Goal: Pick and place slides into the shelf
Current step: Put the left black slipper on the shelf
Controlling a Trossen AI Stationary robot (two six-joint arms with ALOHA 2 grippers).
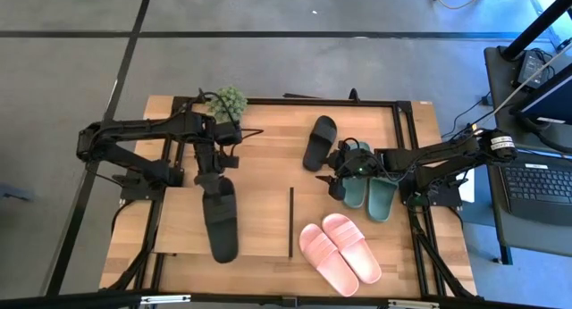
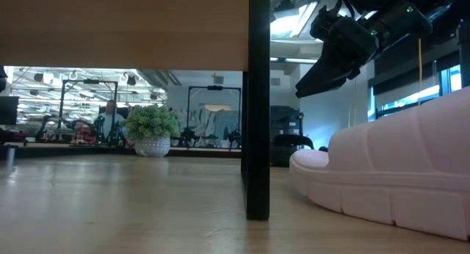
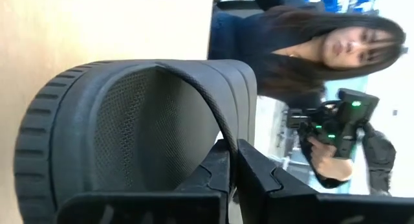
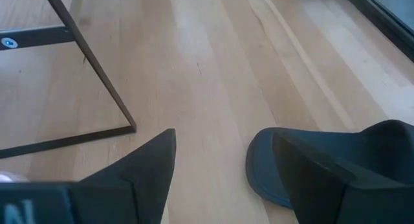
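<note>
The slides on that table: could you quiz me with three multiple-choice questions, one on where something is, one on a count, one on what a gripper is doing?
1. Where does the pink pair lie?
A. on the shelf top
B. on the tabletop beside the shelf
C. on the floor

2. How many black slides show from above?
A. one
B. two
C. four

3. What is the left gripper doing?
A. pinching a black slide's strap
B. hanging open
C. holding the plant

Answers:
1 B, it rests right of the shelf.
2 B, the held black slide and the loose black slide.
3 A, the left wrist view shows it.
</note>
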